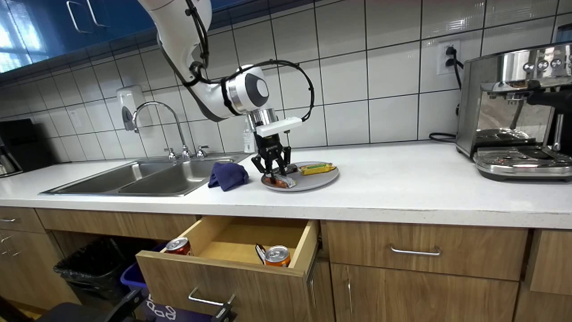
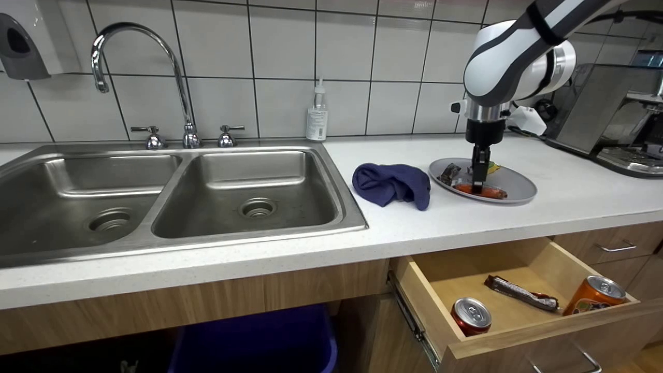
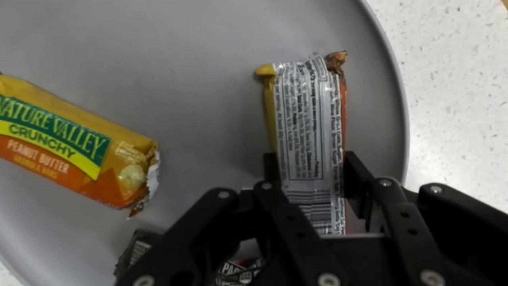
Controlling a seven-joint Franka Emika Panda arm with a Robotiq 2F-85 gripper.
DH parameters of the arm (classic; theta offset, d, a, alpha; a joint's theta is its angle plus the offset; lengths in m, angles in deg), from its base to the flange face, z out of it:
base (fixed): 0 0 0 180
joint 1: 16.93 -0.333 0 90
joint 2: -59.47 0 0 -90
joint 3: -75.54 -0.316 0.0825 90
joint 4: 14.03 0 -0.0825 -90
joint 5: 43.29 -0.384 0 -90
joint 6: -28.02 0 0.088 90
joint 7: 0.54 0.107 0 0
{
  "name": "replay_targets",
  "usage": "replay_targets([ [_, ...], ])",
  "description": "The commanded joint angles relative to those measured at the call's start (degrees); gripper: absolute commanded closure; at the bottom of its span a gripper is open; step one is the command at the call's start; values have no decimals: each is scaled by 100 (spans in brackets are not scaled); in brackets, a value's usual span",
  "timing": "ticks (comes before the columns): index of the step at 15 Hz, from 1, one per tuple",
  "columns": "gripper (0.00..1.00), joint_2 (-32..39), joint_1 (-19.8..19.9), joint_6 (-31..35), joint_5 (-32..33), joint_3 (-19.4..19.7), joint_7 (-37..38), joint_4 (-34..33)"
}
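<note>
One silver-backed snack bar [image 3: 307, 123] is gripped by the hand [image 3: 311, 171], jaws set against both long sides, small print and barcode facing up. It is seated on the grey plate [image 3: 206, 79], near the rim. A yellow Nature Valley bar [image 3: 55, 139] is placed apart on the same plate; a dark-wrapped item [image 3: 137, 248] is partly hidden by the hand. Plate is carried by the white worktop [image 1: 402, 188]; a crumpled blue cloth [image 2: 392, 185] is seen between it and the steel sink [image 2: 348, 204]. Below, a pulled-out drawer [image 2: 461, 269] is occupied by a red can [image 2: 471, 317], an orange can [image 2: 593, 298] and a brown-wrapped bar [image 2: 523, 293]. Coffee machine [image 1: 523, 152] is parked well apart on the worktop.
</note>
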Motion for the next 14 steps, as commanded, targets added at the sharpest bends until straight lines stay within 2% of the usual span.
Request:
replay_targets([
  [1, 83, 26, 129, -235, -49, -139, 63, -177],
  [14, 83, -682, 134, 117, -31, -222, 16, 645],
])
